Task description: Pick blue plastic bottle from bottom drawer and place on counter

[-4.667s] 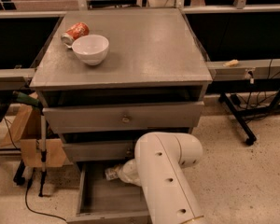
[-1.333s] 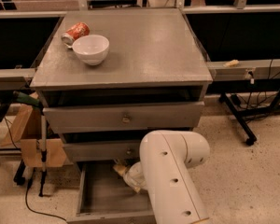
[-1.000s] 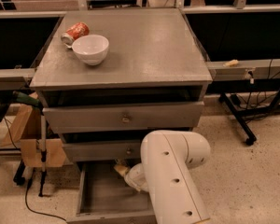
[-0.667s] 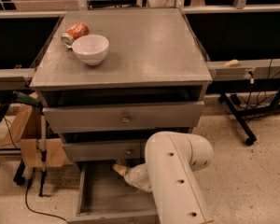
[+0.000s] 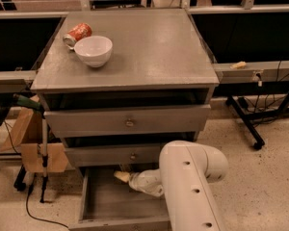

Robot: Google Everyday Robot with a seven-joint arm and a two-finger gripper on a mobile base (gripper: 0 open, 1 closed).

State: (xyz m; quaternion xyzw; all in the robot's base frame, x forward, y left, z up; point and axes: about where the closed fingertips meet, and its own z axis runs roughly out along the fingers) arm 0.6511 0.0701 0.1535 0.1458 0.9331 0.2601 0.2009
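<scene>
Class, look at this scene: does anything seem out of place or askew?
The orange-red soda can lies on its side at the back left of the counter, beside the upright white bowl. In the open bottom drawer the blue plastic bottle lies at a slant. The gripper is visible at the end of the white arm.

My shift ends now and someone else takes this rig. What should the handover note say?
The gripper is visible at the end of the white arm, which reaches into the bottom drawer; grasp unconfirmed.
The blue plastic bottle is in the open drawer, at the arm's end, cap pointing left.
On the counter: white bowl, orange can.
Done: drawer open, bottle reached. Left: lift it, set it on the counter.
</scene>
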